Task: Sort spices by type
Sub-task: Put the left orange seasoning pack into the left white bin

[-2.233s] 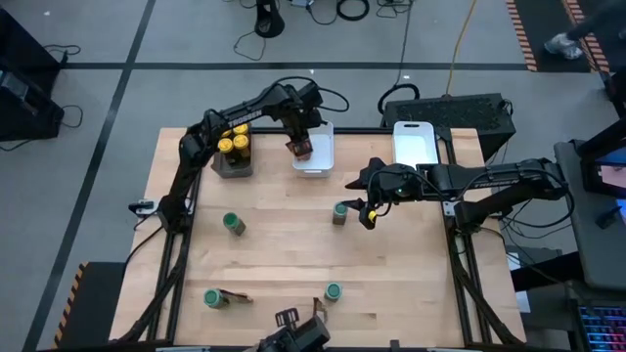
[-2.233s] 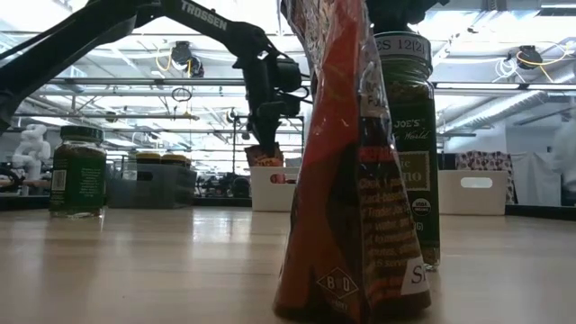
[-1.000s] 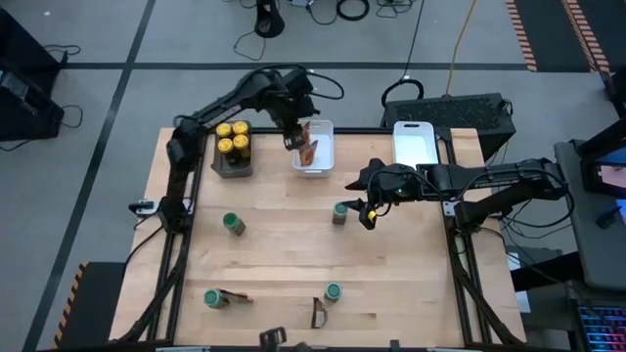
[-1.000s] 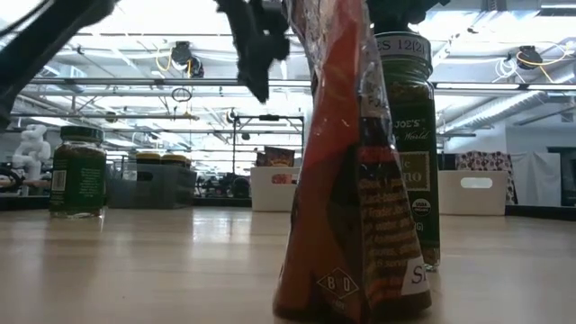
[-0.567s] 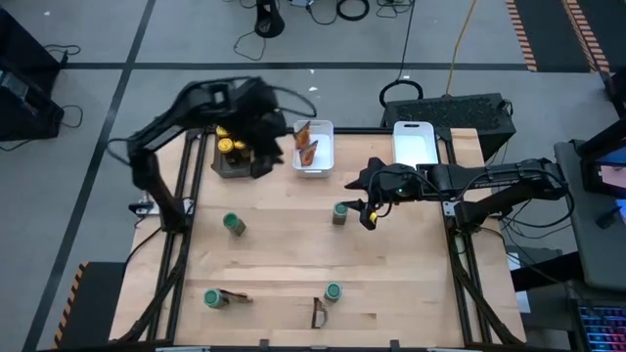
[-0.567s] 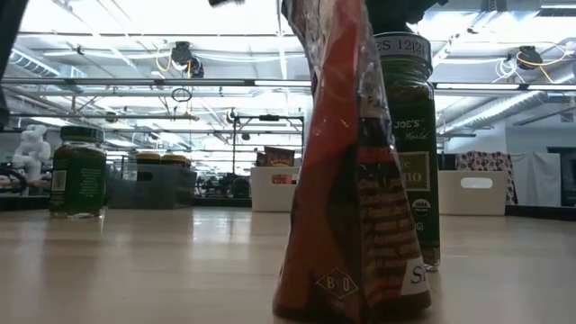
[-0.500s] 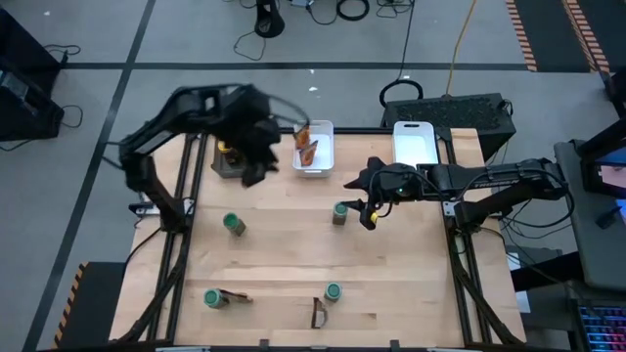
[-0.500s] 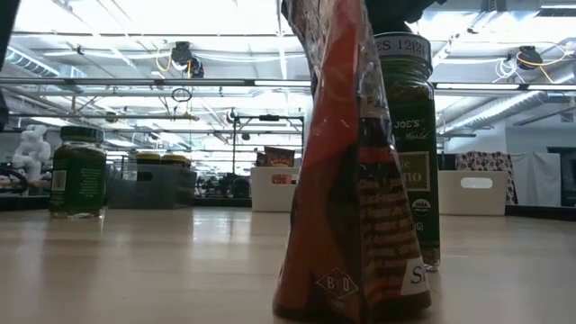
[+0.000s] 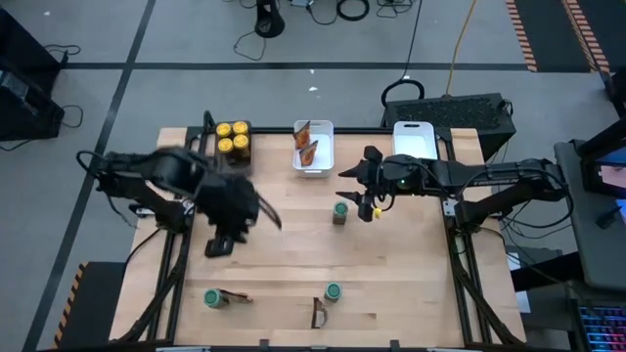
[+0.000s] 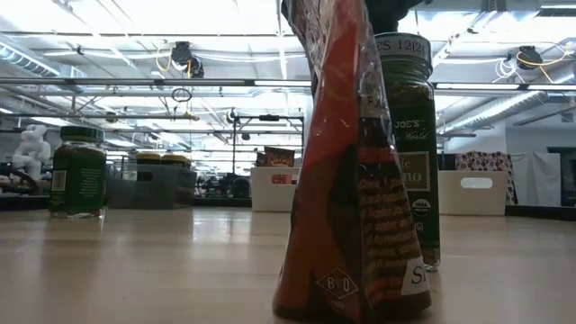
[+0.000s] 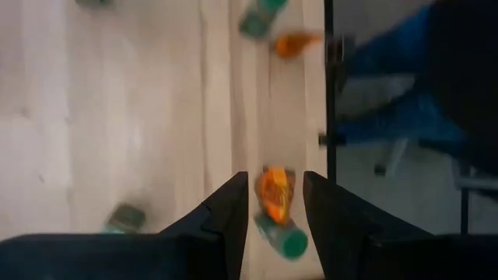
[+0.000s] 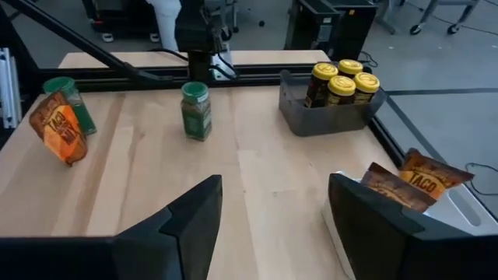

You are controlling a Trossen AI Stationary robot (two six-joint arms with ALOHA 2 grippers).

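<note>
My left gripper (image 9: 217, 244) is blurred over the table's left middle. In its wrist view it is open (image 11: 276, 204), above a brown-orange packet (image 11: 274, 190) and a green-lidded jar (image 11: 284, 239) near the near-left corner (image 9: 211, 296). My right gripper (image 9: 364, 203) is open (image 12: 272, 225) just right of a green-lidded jar (image 9: 340, 210) and touches nothing. Several yellow-lidded jars (image 9: 233, 137) stand in the dark tray. Two packets (image 9: 306, 147) lie in a white tray. Another jar (image 9: 334, 290) and a packet (image 9: 318, 313) stand by the near edge.
A second white tray (image 9: 416, 142) sits at the far right edge. In the low view a packet (image 10: 346, 162) and a green-lidded jar (image 10: 414, 135) stand close to the camera, and another green-lidded jar (image 10: 79, 171) stands farther left. The middle of the wooden table (image 9: 293, 244) is bare.
My left arm has swung fast from the white tray at the far edge toward the table's left and near side, leaving the packet in that tray. It now hides the green-lidded jar on the left. My right arm has shifted a little toward the far edge.
</note>
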